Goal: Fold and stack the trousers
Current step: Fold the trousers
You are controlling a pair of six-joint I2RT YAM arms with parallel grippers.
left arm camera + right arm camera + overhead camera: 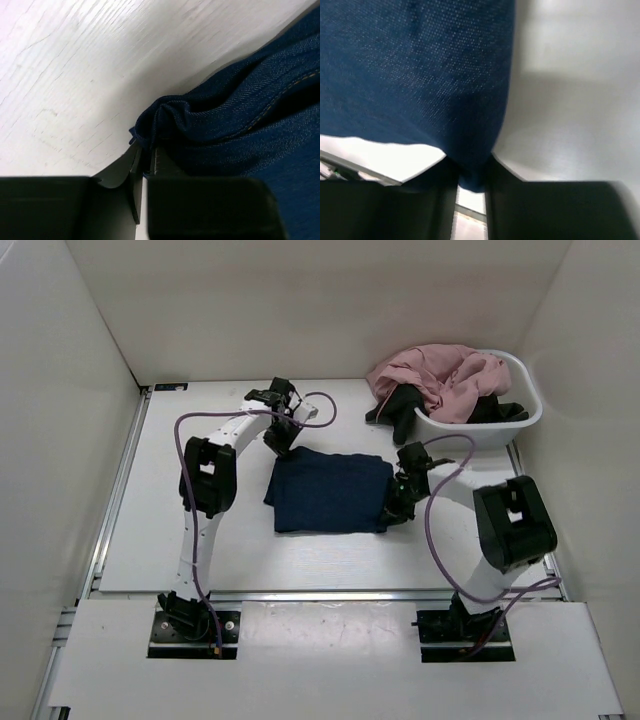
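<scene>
The dark navy jeans lie folded into a rectangle in the middle of the table. My left gripper is at their far left corner, shut on a bunched fold of denim with orange stitching beside it. My right gripper is at their near right corner, shut on a pinch of the blue cloth and lifts it slightly off the table.
A white basket stands at the back right with a pink garment and a black garment spilling over its rim. White walls close in the left, back and right. A metal rail runs along the table's left edge.
</scene>
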